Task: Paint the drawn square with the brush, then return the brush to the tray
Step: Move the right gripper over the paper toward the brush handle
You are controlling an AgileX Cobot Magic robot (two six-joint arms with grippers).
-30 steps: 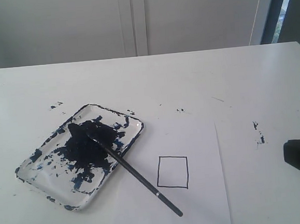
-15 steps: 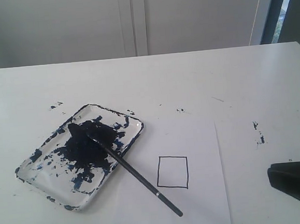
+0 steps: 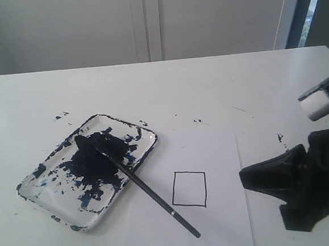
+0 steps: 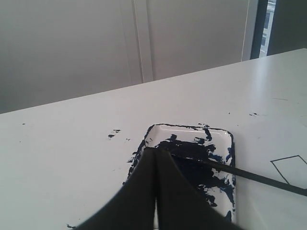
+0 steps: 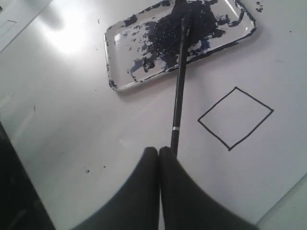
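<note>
Brush (image 3: 141, 184) aslant across tray (image 3: 57, 202) rim, near blank drawn square (image 3: 189, 189)

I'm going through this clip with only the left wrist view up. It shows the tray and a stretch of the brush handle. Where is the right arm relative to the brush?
Observer: The right pincer is shut and points at the free end of the brush. It is not holding it.
Operator: My view cuts the square off. Is there any paint inside it?
Observer: None. The drawn square is blank white inside.
Operator: How does the brush lie overall?
Observer: Its tip sits in the dark blob in the tray. The handle crosses the rim onto the paper and ends beside the square, outside its outline.
</note>
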